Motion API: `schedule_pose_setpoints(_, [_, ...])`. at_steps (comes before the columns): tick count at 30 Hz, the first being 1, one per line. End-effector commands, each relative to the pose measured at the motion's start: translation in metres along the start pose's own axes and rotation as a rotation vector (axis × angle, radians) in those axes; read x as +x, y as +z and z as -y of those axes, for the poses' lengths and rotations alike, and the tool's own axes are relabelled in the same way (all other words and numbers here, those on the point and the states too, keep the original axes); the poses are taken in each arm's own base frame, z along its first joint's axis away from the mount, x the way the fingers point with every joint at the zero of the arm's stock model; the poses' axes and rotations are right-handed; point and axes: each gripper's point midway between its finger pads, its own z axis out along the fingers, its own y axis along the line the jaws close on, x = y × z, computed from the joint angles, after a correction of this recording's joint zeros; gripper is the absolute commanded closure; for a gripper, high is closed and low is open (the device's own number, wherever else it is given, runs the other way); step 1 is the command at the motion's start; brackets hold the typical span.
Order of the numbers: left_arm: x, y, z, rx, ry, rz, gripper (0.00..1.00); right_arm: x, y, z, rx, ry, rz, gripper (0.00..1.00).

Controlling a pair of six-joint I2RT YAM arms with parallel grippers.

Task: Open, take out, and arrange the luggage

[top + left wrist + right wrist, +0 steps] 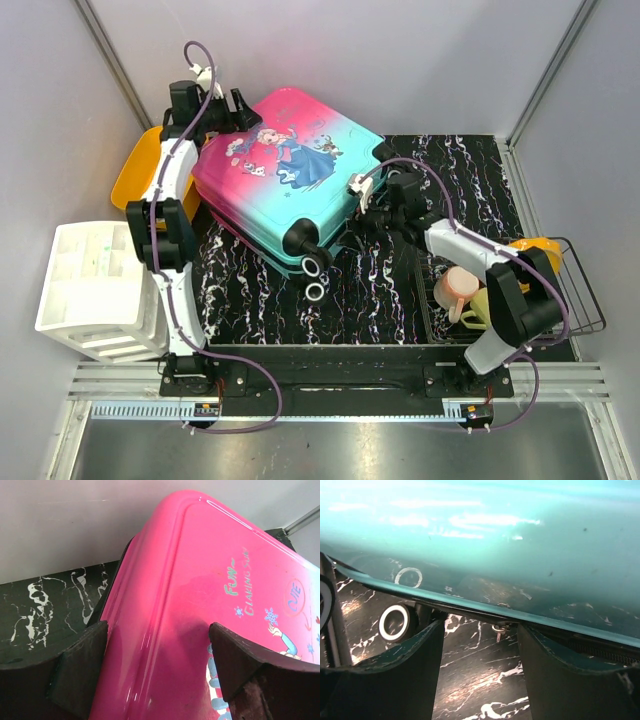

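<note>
The luggage [290,170] lies flat on the black marbled mat, princess print up, pink end far and teal end with its black wheels [315,265] near. My left gripper [228,112] is at its far left pink corner. In the left wrist view the gripper [157,650] stands open, its fingers either side of the rounded pink shell [210,580]. My right gripper [362,215] is at the right teal side. The right wrist view shows it [480,650] open just under the teal shell edge [495,545], with a small metal zipper pull [497,632] hanging between the fingers.
An orange bin [140,165] sits behind the left arm, and a white compartment rack [95,285] stands at the near left. A wire basket [575,300] at the right holds a pink cup [455,290] and a yellow cup [485,305]. Grey walls enclose the table.
</note>
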Motion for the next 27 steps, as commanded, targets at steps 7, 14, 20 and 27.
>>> schedule_pose_setpoints(7, [-0.042, -0.084, 0.084, 0.089, -0.105, 0.023, 0.13, -0.057, -0.048, -0.022, 0.068, -0.115, 0.148, 0.31])
schedule_pose_setpoints(14, [0.022, -0.19, 0.077, -0.128, -0.263, 0.01, 0.08, -0.039, -0.074, -0.01, 0.165, -0.073, 0.117, 0.3])
schedule_pose_setpoints(20, [0.072, -0.227, 0.088, -0.216, -0.297, -0.05, 0.06, -0.026, -0.081, -0.011, 0.165, -0.045, 0.102, 0.3])
schedule_pose_setpoints(27, [0.124, -0.254, 0.091, -0.336, -0.47, -0.086, 0.06, -0.02, -0.086, -0.02, 0.145, -0.054, 0.093, 0.3])
